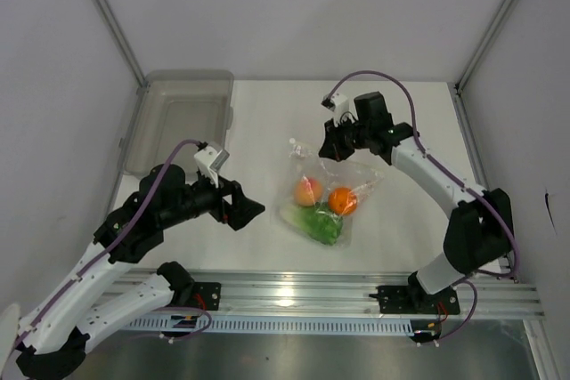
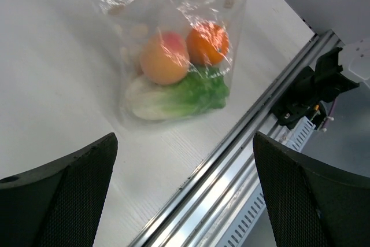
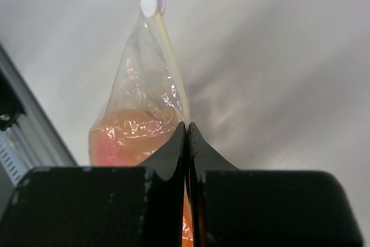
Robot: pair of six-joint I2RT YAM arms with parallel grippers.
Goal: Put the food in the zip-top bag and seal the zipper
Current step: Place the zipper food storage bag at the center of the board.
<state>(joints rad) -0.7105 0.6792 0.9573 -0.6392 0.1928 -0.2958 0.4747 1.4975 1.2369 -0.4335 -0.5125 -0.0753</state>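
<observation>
The clear zip-top bag (image 1: 325, 191) lies mid-table with the green lettuce (image 1: 314, 222) and two orange fruits (image 1: 308, 190) (image 1: 342, 200) inside. The left wrist view shows the bag (image 2: 173, 4), lettuce (image 2: 179, 96) and fruits (image 2: 165, 59) (image 2: 208, 43) too. The beige lump is not visible. My right gripper (image 1: 331, 150) is shut on the bag's zipper edge (image 3: 167, 56), its jaws pressed together (image 3: 187, 128). A white slider tab (image 3: 151, 3) sits at the zipper's far end. My left gripper (image 1: 249, 211) is open and empty, left of the bag, with wide-apart fingers (image 2: 63, 195).
A translucent grey bin (image 1: 178, 122) stands at the back left. The metal rail (image 1: 338, 295) runs along the near table edge. White walls enclose the table on three sides.
</observation>
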